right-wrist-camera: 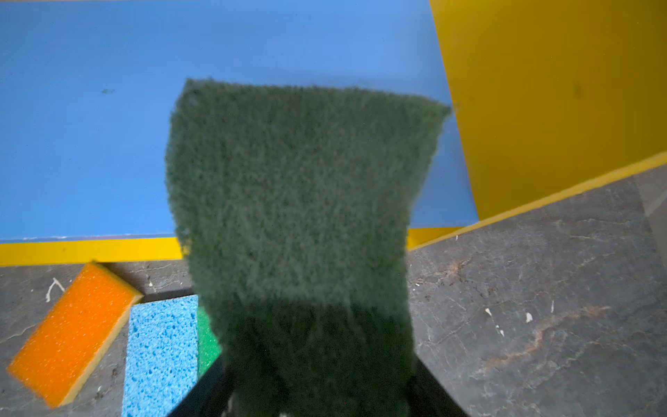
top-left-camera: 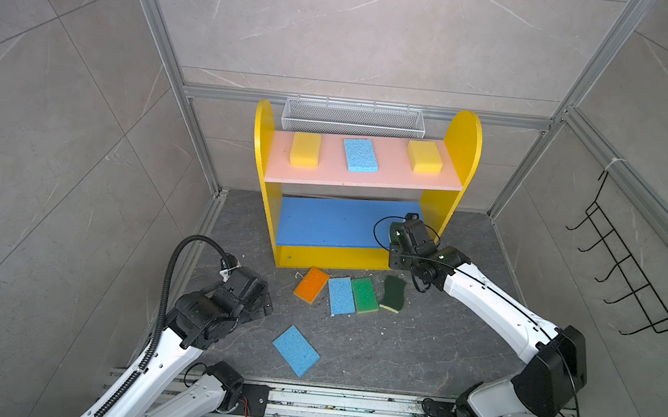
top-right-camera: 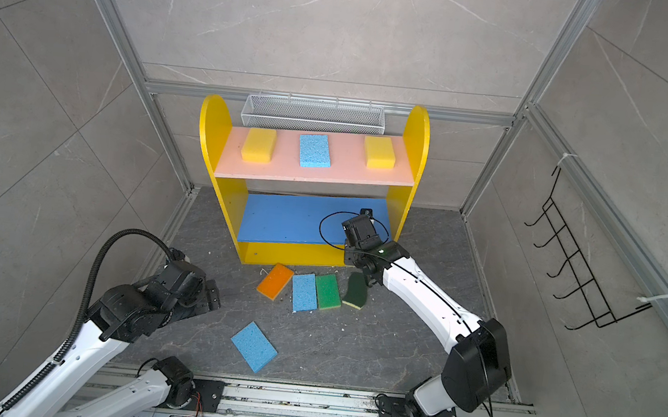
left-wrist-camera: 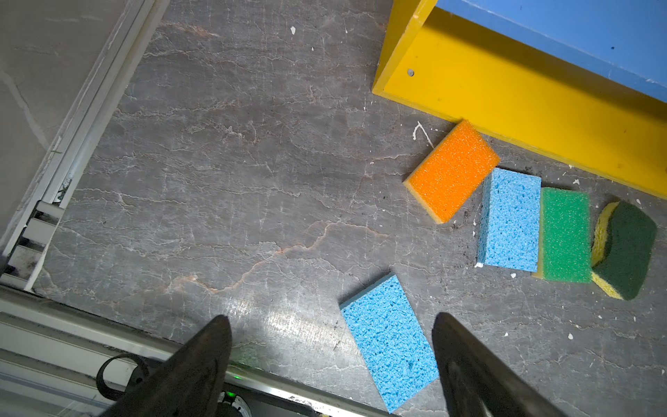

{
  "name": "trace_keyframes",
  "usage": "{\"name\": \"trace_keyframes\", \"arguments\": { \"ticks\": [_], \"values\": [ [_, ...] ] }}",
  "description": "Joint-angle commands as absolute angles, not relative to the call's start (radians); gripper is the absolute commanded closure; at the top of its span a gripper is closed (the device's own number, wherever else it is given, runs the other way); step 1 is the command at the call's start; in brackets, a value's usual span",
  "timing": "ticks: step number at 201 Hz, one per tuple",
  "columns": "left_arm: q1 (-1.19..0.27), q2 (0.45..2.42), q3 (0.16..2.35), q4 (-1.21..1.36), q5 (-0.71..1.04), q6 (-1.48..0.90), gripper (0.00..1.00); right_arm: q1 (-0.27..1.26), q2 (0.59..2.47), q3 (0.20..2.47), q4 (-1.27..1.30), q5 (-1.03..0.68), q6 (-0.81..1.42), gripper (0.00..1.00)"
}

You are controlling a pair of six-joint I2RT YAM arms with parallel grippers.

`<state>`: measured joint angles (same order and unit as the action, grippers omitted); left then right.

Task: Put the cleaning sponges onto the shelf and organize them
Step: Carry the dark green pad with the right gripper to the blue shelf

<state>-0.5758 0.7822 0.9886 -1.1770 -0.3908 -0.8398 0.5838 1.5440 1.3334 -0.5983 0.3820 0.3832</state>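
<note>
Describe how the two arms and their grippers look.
Both arms are white shell links joined by bulky black joints. The left arm carries a thick black ribbed hose; the right arm has only thin black cables, one looping at its wrist. The left gripper has dark tapered fingers; the right gripper is black and boxy.

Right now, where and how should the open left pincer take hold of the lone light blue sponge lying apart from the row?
Across its two long edges, near the middle, coming straight down from above. The lone light blue sponge lies flat and skewed on the floor, nothing touching it, so the left pincer would likely need a wrist turn to square up.
</note>
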Motion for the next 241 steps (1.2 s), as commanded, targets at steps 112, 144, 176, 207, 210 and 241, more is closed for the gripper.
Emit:
{"name": "trace_keyframes", "arguments": {
  "ticks": [112, 144, 176, 207, 210, 241],
  "values": [
    [-0.570, 0.799, 0.989, -1.142, -0.416, -0.842, 0.10, 0.479, 1.644, 1.379, -0.440, 0.364, 0.231, 0.40],
    [-0.571, 0.798, 0.985, -1.137, -0.414, -0.842, 0.10, 0.473, 1.665, 1.393, -0.416, 0.369, 0.217, 0.40],
    [-0.571, 0.788, 0.978, -1.141, -0.414, -0.844, 0.10, 0.466, 1.683, 1.392, -0.390, 0.372, 0.209, 0.39],
    [-0.571, 0.771, 0.973, -1.141, -0.416, -0.848, 0.10, 0.460, 1.707, 1.398, -0.372, 0.373, 0.197, 0.39],
    [-0.571, 0.769, 0.970, -1.141, -0.417, -0.848, 0.10, 0.459, 1.709, 1.397, -0.369, 0.373, 0.195, 0.39],
    [-0.571, 0.749, 0.959, -1.146, -0.414, -0.866, 0.10, 0.456, 1.736, 1.412, -0.360, 0.361, 0.190, 0.39]
  ]
}}
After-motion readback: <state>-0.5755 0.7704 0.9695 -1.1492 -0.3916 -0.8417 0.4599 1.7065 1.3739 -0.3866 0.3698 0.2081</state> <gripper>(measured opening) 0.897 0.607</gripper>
